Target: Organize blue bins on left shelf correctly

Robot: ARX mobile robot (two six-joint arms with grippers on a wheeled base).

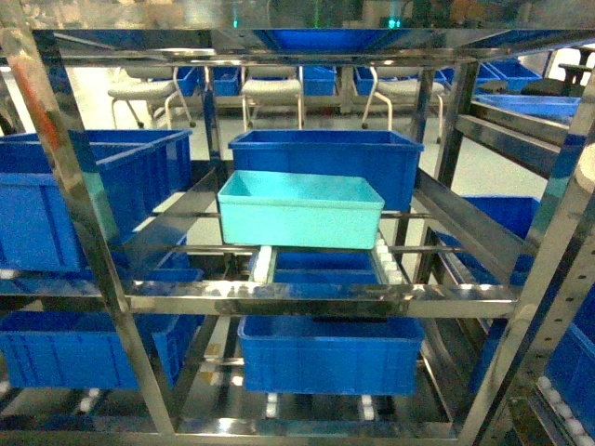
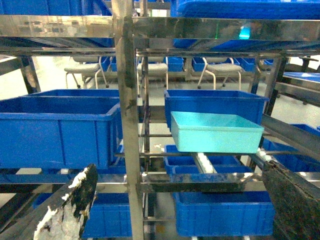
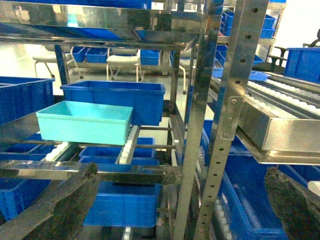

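The aqua bin (image 1: pixel 299 209) sits on the roller tracks (image 1: pixel 387 262) of the left shelf (image 1: pixel 321 297), middle tier, near the front rail, directly ahead of a royal-blue crate (image 1: pixel 325 158). Its long axis runs side to side, parallel to that rail.

Both hands are spread wide and hold nothing: left hand (image 2: pixel 180 210), right hand (image 3: pixel 185 210). The bin lies ahead of and above both, well apart. Neither arm is clearly nearer.

No labels, brands or legible writing visible.
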